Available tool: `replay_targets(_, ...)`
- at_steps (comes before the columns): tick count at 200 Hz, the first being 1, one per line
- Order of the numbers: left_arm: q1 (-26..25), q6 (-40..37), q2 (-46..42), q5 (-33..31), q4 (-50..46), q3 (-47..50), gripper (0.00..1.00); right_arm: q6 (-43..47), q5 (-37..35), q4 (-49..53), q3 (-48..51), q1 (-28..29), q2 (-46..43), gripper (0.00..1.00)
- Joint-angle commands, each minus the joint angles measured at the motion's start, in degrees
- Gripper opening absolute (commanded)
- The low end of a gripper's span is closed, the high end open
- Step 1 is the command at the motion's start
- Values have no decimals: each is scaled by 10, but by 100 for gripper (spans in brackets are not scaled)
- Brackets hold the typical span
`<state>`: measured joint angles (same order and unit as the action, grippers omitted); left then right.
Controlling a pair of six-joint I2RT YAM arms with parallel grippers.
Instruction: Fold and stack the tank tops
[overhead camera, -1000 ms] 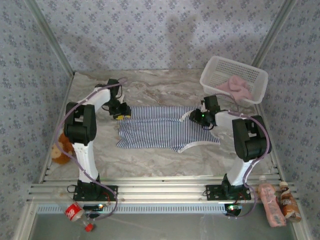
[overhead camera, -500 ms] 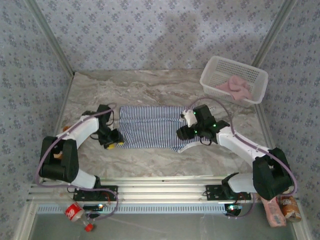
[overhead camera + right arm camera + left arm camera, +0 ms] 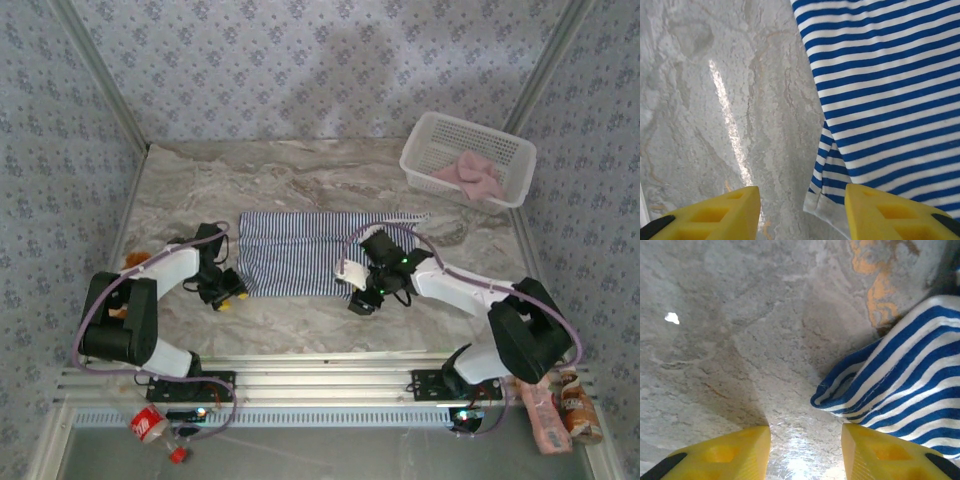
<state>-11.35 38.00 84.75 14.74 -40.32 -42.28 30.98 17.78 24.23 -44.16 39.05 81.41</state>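
navy-white striped top (image 3: 290, 262), pink top (image 3: 468, 172), white basket (image 3: 418, 148)

A white lattice basket (image 3: 418, 155) sits at the marble table's (image 3: 300, 180) far right; two bottles (image 3: 540, 405) lie near right.

The top camera looks down on the whole table (image 3: 300, 180) from high up, while both wrist cameras look closely at the striped tank top (image 3: 295, 255).

The left pincer (image 3: 805, 452) gapes over the bare marble table (image 3: 740, 330). A corner of the striped tank top (image 3: 900, 385) lies just beyond one finger.
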Motion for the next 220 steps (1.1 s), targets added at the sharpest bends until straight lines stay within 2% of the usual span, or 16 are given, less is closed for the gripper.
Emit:
replay_targets(1,-3,2,24,3,62,9,38,36,-38,-18,4,11,11,50)
replay_targets(29,-4,0,29,2,59,-10,34,55,-64,-19,6,26,33,48)
replay_targets(80,-12,0,7,-7,37,-42,36,61,-71,-17,5,45,44,46)
replay_targets(155,-20,-25,55,-30,31,-58,36,64,-79,-2,-5,62,64,44)
replay_targets(166,-20,-29,56,-34,30,-60,32,65,-81,-1,-4,64,65,43)
replay_targets(185,-21,-33,59,-37,26,-63,20,65,-85,4,-8,70,76,38)
replay_targets(220,-28,-40,35,-52,-25,-89,6,58,-93,-1,-12,73,66,22)
